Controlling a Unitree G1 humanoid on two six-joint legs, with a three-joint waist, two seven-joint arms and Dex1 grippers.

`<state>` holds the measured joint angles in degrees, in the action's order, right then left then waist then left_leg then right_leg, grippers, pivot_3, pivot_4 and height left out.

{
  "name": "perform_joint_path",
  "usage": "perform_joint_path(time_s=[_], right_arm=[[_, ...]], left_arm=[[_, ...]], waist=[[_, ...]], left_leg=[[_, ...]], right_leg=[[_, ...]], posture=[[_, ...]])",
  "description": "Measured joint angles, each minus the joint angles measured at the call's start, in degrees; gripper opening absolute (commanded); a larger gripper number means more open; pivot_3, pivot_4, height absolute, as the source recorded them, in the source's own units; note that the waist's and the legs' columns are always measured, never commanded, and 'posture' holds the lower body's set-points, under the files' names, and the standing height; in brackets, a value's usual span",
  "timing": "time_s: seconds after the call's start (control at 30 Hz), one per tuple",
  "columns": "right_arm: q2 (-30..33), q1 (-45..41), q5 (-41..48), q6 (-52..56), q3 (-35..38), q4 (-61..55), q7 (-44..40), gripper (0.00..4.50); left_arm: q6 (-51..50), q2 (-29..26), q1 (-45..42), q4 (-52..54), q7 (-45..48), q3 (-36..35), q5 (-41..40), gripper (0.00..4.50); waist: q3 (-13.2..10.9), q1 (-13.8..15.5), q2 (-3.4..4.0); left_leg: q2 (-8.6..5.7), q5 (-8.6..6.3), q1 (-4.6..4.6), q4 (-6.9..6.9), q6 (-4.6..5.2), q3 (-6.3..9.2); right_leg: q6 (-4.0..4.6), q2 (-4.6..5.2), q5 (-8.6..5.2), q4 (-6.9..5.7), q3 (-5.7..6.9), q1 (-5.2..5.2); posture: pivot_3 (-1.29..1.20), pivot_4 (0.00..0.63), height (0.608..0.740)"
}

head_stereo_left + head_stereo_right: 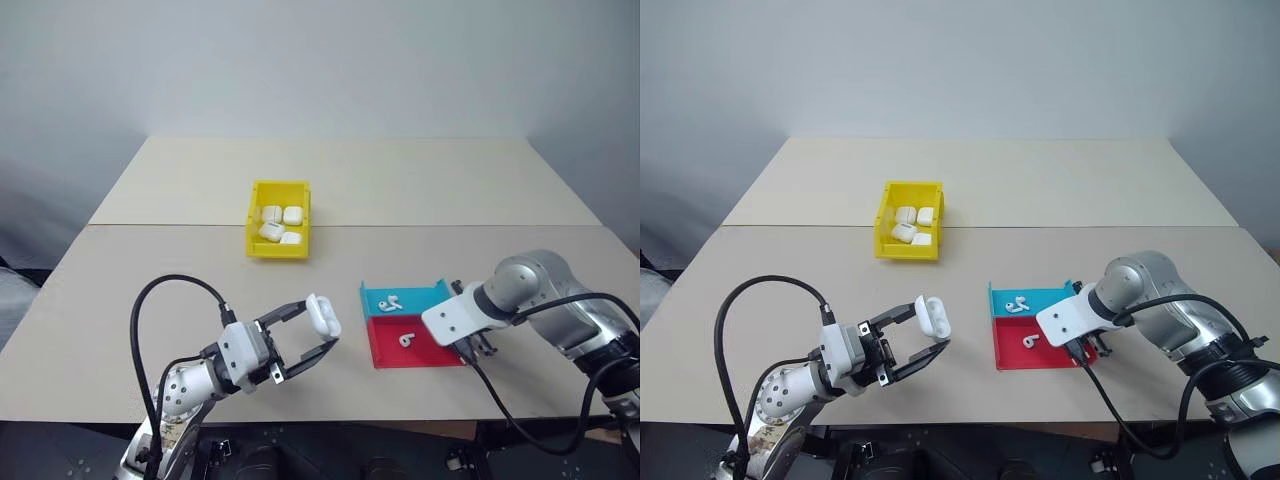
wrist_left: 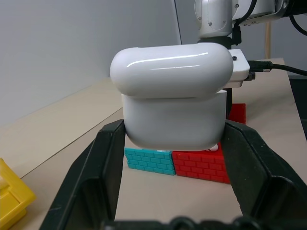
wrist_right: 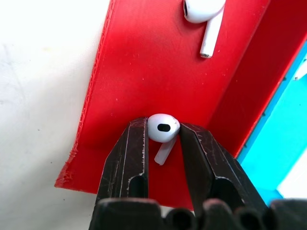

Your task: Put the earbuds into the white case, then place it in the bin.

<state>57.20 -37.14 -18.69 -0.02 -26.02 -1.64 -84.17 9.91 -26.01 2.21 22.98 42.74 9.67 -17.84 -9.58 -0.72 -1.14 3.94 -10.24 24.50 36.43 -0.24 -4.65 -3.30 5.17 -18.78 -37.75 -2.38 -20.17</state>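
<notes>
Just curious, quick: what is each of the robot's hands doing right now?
Left gripper: shut on the white case, held above the table.
Right gripper: fingers closed around an earbud over the red tray compartment.

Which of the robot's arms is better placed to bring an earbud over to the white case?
The right. Its end effector is already closed on an earbud over the red tray, while the left end effector is occupied gripping the white case.
</notes>
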Motion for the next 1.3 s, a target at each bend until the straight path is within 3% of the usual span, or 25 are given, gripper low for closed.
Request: perform_joint_path(time_s=[0.2,0.37,0.53,0.73,1.0,1.3], right_arm=[[0.0,0.4,2.2,2.1,1.6,-0.7,0.3,1.20],[-2.5,0.1,18.2,14.2,15.7,-8.8,1.4,1.20],[-9.5,-0.1,35.8,28.4,31.2,-15.5,9.7,1.20],[-20.0,2.6,54.2,31.9,42.5,-24.2,18.3,1.20],[-28.1,3.9,61.4,26.0,40.5,-26.9,23.0,1.20],[-27.7,7.5,61.1,18.8,35.5,-25.5,17.9,1.20]], left_arm=[[0.1,0.7,-0.3,0.0,0.2,0.0,-0.2,2.75],[-1.5,1.3,-2.8,1.6,1.0,0.1,-2.5,2.75],[-5.5,1.6,-6.1,3.9,1.8,0.4,-6.3,2.75],[-10.2,2.0,-11.2,5.9,2.9,0.4,-11.1,2.75],[-13.5,1.2,-15.1,7.5,5.9,0.2,-14.3,2.75],[-13.7,1.8,-15.1,7.6,6.7,0.0,-15.2,2.75]], waist=[[0.0,0.0,0.00],[0.0,0.0,0.00],[0.0,0.2,-0.02],[0.0,0.2,-0.02],[0.0,-0.1,0.00],[0.0,0.1,-0.01]], left_leg=[[0.00,0.00,0.00,-0.01,0.00,-0.02],[0.00,0.00,0.03,-0.03,0.00,0.03],[0.00,0.00,0.04,-0.02,0.00,0.08],[0.00,-0.01,0.12,-0.04,0.00,0.13],[0.00,0.01,0.09,-0.03,0.00,0.11],[0.00,0.01,0.11,-0.03,0.00,0.11]], right_leg=[[0.00,0.01,0.00,-0.03,-0.03,-0.03],[0.00,0.00,0.00,-0.04,-0.03,-0.01],[0.00,0.00,0.00,-0.08,0.01,0.01],[0.00,-0.04,0.00,-0.02,0.02,-0.02],[-0.01,-0.08,0.00,-0.12,-0.01,-0.08],[-0.01,-0.07,0.00,-0.08,-0.01,-0.07]], posture=[[0.00,0.150,0.740],[0.00,0.150,0.740],[0.00,0.150,0.740],[0.00,0.150,0.740],[0.00,0.150,0.740],[0.00,0.150,0.740]])
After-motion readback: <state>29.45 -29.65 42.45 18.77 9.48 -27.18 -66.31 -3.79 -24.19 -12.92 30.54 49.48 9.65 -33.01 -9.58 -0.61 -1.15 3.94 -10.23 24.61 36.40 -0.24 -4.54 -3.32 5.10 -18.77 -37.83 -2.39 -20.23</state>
